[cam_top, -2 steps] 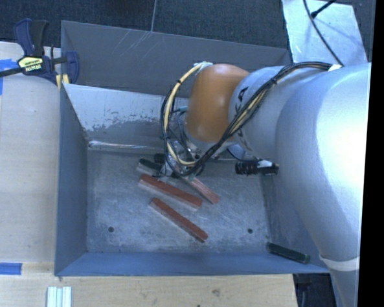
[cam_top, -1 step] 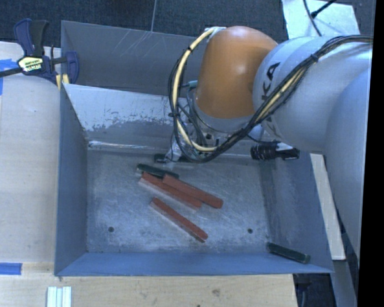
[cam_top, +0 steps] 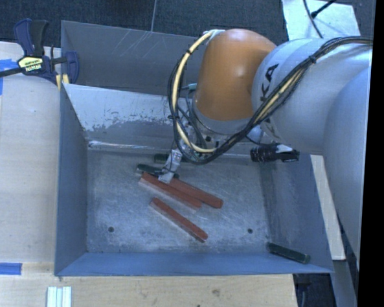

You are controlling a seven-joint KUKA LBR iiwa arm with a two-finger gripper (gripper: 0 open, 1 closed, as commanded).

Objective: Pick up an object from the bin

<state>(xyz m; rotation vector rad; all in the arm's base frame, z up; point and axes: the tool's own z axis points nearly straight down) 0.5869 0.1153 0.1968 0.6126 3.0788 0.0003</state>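
stage: early, nothing lifted | gripper (cam_top: 169,170): low at the left end of the upper red-brown stick (cam_top: 188,192); cannot tell how far open, no hold seen | stick: flat on the bin (cam_top: 69,194) floor, mid-bin, second stick (cam_top: 179,220) near | left: grasp, lift

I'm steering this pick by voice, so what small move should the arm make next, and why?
Probably ease the gripper straight down a little onto the left end of the upper reddish-brown sticks, since it hangs right at that end. The lower stick lies apart toward the front, and the small dark piece sits in the front right corner, so neither seems to crowd it.
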